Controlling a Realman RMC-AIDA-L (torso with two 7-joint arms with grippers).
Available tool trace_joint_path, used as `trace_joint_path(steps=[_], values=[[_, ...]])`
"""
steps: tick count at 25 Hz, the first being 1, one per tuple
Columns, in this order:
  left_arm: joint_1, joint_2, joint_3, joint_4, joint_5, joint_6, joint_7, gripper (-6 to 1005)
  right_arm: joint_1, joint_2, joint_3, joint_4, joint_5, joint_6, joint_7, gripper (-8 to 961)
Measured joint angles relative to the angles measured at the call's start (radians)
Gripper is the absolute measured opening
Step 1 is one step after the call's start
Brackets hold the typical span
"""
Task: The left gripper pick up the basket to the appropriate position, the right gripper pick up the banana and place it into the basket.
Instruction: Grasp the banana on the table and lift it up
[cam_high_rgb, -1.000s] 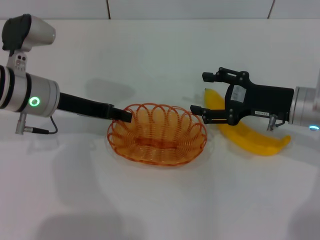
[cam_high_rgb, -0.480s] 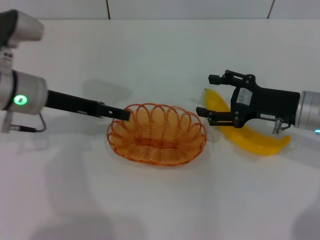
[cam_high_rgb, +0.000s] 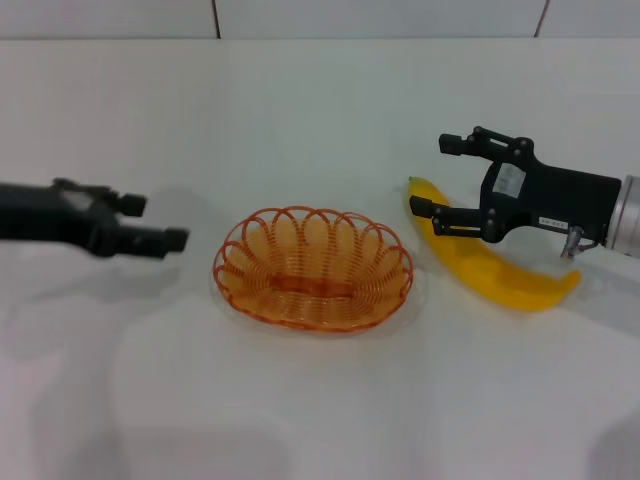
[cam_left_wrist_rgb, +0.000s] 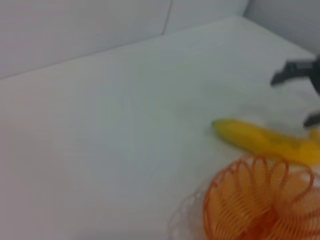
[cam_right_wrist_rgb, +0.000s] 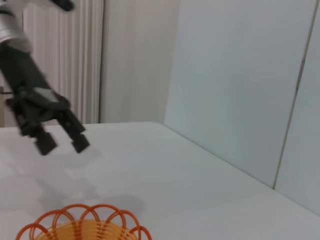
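Note:
The orange wire basket sits empty on the white table, in the middle of the head view. My left gripper hovers open to its left, a short gap away from the rim and holding nothing. The yellow banana lies flat on the table to the basket's right. My right gripper is open above the banana's left end, its lower finger just over the fruit. The left wrist view shows the basket, the banana and the right gripper. The right wrist view shows the basket's rim and the left gripper.
The white table extends on all sides, with a pale wall along its far edge. Nothing else stands on the table.
My left gripper has let go of the basket's rim and pulled back to the left. The right gripper has shifted slightly right, away from the basket. The basket and banana stayed put.

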Motion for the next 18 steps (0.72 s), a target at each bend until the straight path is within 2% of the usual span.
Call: trace_joint_path(steps=[2,5,9,13,15,16,18], values=[[0.052,-0.002,-0.009,0.026,-0.026,-0.004,0.093,876,-0.001,0.0,0.001,0.0,0.0,0.001,0.0,873],[0.148,-0.003,-0.042,0.017,-0.139,0.001,0.336,876,-0.008,0.0,0.004,0.0,0.001,0.004,0.0,873],[0.221,0.001,-0.102,-0.101,-0.297,0.013,0.643,876,-0.023,0.0,0.026,-0.001,-0.001,0.008,-0.005,873],[0.211,0.01,-0.197,-0.281,-0.328,0.044,0.814,876,-0.035,0.0,0.041,-0.002,-0.006,0.009,-0.008,873],[0.196,0.022,-0.224,-0.354,-0.304,0.056,0.834,876,-0.036,0.0,0.041,-0.003,-0.007,0.009,-0.009,873],[0.177,0.041,-0.232,-0.417,-0.275,0.064,0.836,876,-0.036,0.0,0.041,-0.003,-0.008,0.009,-0.009,873],[0.167,0.048,-0.232,-0.442,-0.266,0.066,0.837,876,-0.037,0.0,0.041,-0.003,-0.009,0.009,-0.006,873]])
